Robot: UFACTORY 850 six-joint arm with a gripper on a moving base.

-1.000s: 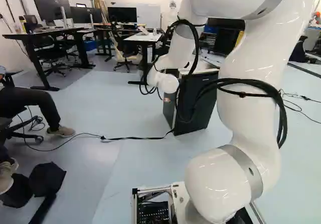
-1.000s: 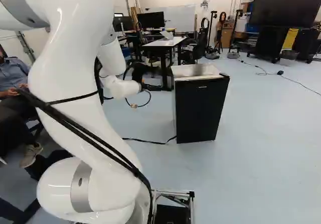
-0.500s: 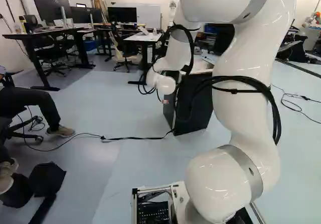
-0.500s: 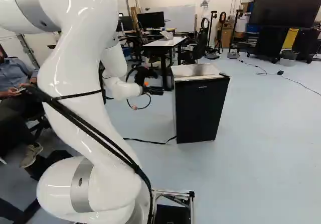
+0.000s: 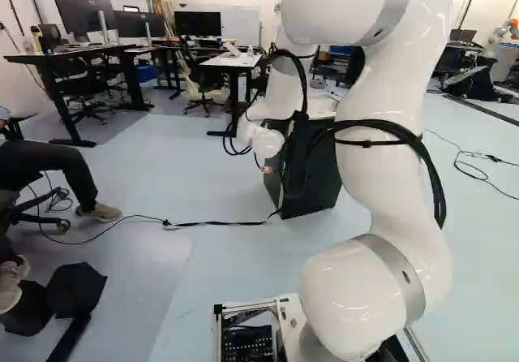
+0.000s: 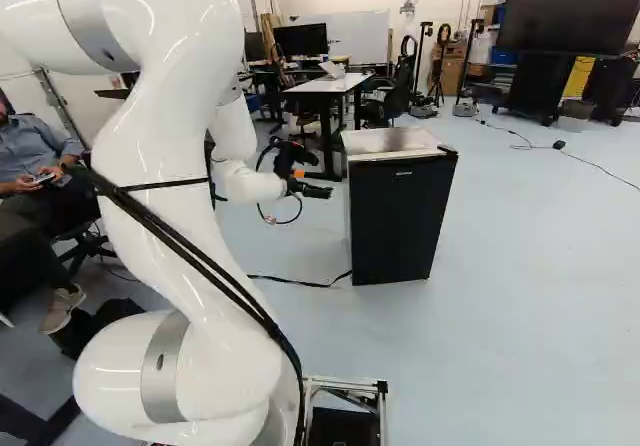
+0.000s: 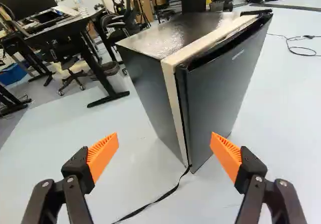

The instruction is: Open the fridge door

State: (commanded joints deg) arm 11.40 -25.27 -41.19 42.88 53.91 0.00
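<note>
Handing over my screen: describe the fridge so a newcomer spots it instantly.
In the right base view, look right of the big white arm to the pale-topped desk. The fridge stands nearer than that: a black box with a light top, solid-sided where the desk is open on legs.

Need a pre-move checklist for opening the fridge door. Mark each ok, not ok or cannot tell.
1. Hand open: ok, orange pads wide apart.
2. Nothing gripped: ok, no object held between the pads.
3. Door in wrist view: ok, its front and near upright edge both show.
4. Hand on the door edge: not ok, in the right base view it is off to the left of the fridge, not touching.
5. Door fully shut: cannot tell, a dark gap runs along its top, maybe just a grip recess.
6. Cord off the hand: ok, it runs along the floor from the fridge's foot.
</note>
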